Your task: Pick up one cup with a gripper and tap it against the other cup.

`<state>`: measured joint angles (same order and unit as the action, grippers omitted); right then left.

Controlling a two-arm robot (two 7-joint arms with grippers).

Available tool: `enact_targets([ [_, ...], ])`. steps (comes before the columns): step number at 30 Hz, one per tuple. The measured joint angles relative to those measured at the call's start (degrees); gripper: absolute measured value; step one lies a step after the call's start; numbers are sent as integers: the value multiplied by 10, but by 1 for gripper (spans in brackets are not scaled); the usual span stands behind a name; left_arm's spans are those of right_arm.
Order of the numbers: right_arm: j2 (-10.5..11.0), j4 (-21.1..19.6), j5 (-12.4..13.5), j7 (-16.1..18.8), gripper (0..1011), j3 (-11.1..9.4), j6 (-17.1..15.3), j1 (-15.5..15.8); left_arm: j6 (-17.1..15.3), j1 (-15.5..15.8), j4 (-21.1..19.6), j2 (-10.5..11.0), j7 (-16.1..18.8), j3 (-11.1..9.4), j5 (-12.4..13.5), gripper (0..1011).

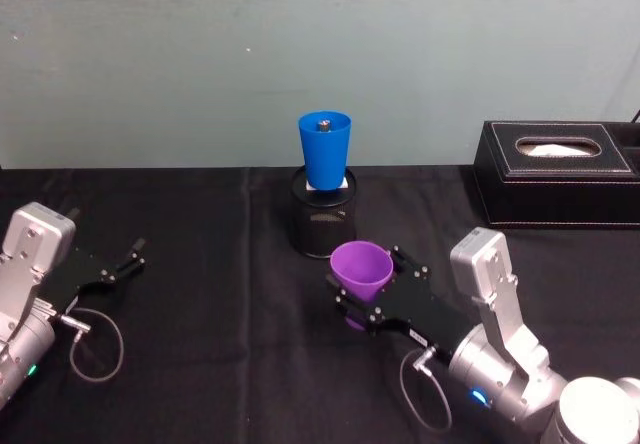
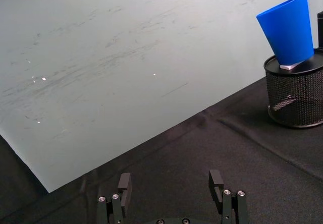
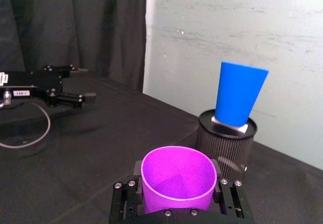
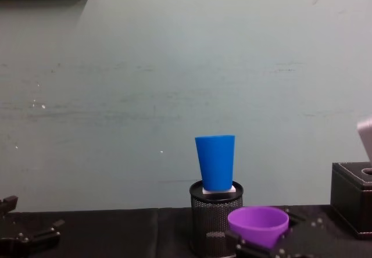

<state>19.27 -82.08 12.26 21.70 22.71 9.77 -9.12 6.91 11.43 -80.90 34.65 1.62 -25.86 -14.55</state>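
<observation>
A bright blue plastic tapered tumbler point(image 1: 325, 149) stands upright on a white block atop a black wire-mesh pen holder point(image 1: 324, 222), which sits at the middle of the black-cloth tabletop point(image 1: 210, 264), near the pale wall behind. Just in front of the holder and slightly to its right, a purple plastic tapered tumbler point(image 1: 362, 271) sits mouth-up between the jaws of the right pincer point(image 1: 372, 286), above the cloth. A black tissue box point(image 1: 558, 172) lies at the far right, beside the wall. The left pincer point(image 1: 128, 261) rests at the near left, jaws parted, well apart from both tumblers.
</observation>
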Motion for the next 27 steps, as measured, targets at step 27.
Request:
enact_targets([
  [27, -46, 77, 4, 23, 747, -21, 59, 11, 0, 0, 0, 0, 0, 0, 0, 1000],
])
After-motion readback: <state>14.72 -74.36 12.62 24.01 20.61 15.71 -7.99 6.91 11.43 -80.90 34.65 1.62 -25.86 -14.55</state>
